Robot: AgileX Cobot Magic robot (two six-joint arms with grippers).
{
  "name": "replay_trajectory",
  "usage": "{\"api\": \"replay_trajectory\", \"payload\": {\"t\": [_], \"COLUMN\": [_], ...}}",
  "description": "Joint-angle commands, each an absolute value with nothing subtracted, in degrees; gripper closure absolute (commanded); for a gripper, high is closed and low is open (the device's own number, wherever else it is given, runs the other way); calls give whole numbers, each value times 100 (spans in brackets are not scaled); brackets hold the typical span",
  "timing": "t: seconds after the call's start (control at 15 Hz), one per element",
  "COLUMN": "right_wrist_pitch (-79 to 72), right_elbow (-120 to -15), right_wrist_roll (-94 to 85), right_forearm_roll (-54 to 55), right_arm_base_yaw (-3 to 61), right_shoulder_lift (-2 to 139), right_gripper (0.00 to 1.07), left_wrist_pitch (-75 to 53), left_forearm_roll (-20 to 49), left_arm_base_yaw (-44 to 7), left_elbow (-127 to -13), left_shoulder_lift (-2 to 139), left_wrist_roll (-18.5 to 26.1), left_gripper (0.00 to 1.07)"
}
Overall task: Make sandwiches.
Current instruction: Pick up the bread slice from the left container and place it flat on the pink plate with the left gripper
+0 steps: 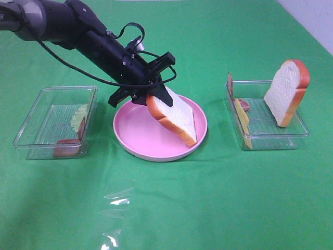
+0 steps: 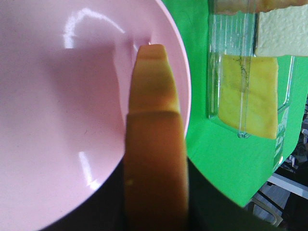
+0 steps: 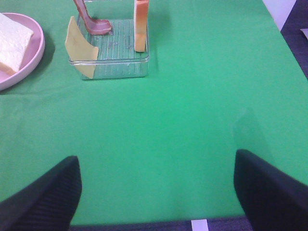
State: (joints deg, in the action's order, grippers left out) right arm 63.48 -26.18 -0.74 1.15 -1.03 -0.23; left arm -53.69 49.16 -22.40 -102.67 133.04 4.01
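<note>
My left gripper (image 1: 152, 97) is shut on a white bread slice (image 1: 176, 117) with an orange-brown crust (image 2: 156, 159). It holds the slice by its upper end, tilted over the pink plate (image 1: 134, 146). The slice's lower end reaches down to the plate's floor near the right rim. A second bread slice (image 1: 287, 91) leans upright in the right clear tray (image 1: 272, 136), beside yellow cheese (image 1: 243, 123) and a bacon strip (image 1: 230, 83). In the right wrist view my right gripper (image 3: 156, 192) is open over bare green cloth, well short of that tray (image 3: 110, 65).
On the left, a clear tray (image 1: 31, 122) holds pale green lettuce (image 1: 79, 117) and a reddish bacon strip (image 1: 67, 148). Green cloth covers the table. A crumpled piece of clear plastic (image 1: 115, 200) lies near the front. The table's right edge shows at the back right corner.
</note>
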Motion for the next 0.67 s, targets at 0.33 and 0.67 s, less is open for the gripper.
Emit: {"api": "replay_trajectory", "payload": {"t": [0.33,0.67], "right_wrist_pitch": [6314,6314], "right_elbow": [-2595,-2595], "right_wrist_roll": [-126,-126], "right_forearm_roll": [126,126], "right_arm_base_yaw": [-115,-115], "right_shoulder_lift": [-115,-115], "right_gripper": [23,23], "left_wrist_pitch": [-5191,-5225], "left_forearm_roll": [5008,5019], "left_arm_base_yaw": [-2286,-2286], "left_elbow": [-10267,-10267], "left_shoulder_lift": [13298,13401], "left_wrist_roll": [441,441], "left_gripper": [98,96]}}
